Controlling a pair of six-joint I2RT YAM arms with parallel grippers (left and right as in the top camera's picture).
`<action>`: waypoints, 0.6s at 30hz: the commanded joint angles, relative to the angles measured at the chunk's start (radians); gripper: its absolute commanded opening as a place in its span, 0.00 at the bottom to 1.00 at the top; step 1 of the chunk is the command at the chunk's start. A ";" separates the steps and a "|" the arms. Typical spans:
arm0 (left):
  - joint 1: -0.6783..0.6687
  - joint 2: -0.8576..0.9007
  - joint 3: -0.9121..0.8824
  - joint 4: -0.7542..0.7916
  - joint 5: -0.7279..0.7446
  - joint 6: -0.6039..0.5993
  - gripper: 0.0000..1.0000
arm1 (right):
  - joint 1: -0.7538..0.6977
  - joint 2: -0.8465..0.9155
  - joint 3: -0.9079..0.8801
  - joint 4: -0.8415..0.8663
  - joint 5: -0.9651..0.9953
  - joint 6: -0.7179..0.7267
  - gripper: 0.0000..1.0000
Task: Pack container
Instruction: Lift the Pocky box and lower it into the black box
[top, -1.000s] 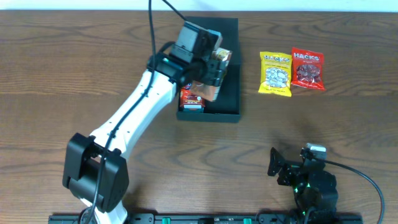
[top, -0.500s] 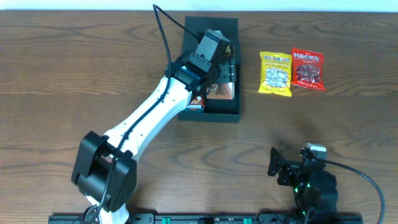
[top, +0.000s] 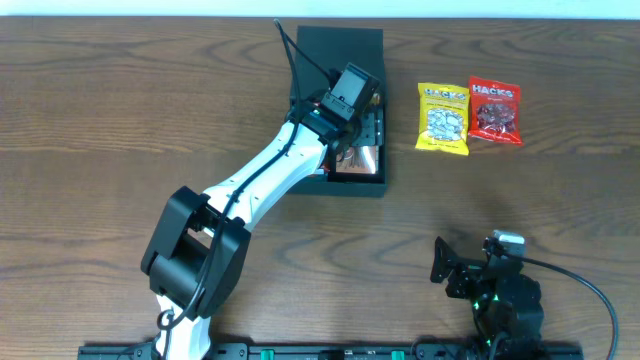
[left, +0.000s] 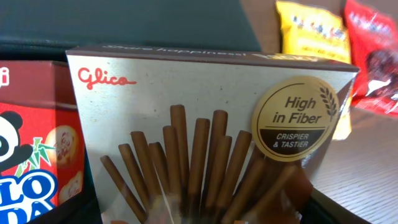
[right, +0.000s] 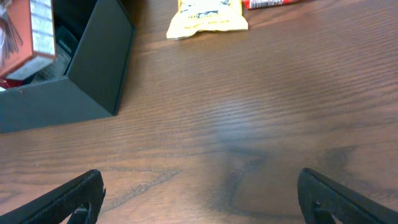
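We seat grey cardboard biscuit-stick box in dark teal square container | left end effector clamps it, right end effector apart | next: release

Yellow Hacks bag, red Hacks bag just beside it, wooden table

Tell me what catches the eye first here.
A white arm stretches across the wooden table into a dark box at the far edge. Up close, a brown carton of chocolate sticks sits beside a red panda carton. A yellow bag and a red bag lie right of the box.
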 joint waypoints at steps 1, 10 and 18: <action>-0.012 0.012 0.026 -0.015 -0.005 0.063 0.75 | 0.005 -0.005 -0.010 -0.001 0.003 0.006 0.99; -0.022 0.012 0.026 -0.036 -0.003 0.077 0.98 | 0.005 -0.005 -0.010 -0.001 0.003 0.007 0.99; -0.022 0.012 0.028 -0.031 -0.003 0.105 0.95 | 0.005 -0.005 -0.010 -0.001 0.003 0.007 0.99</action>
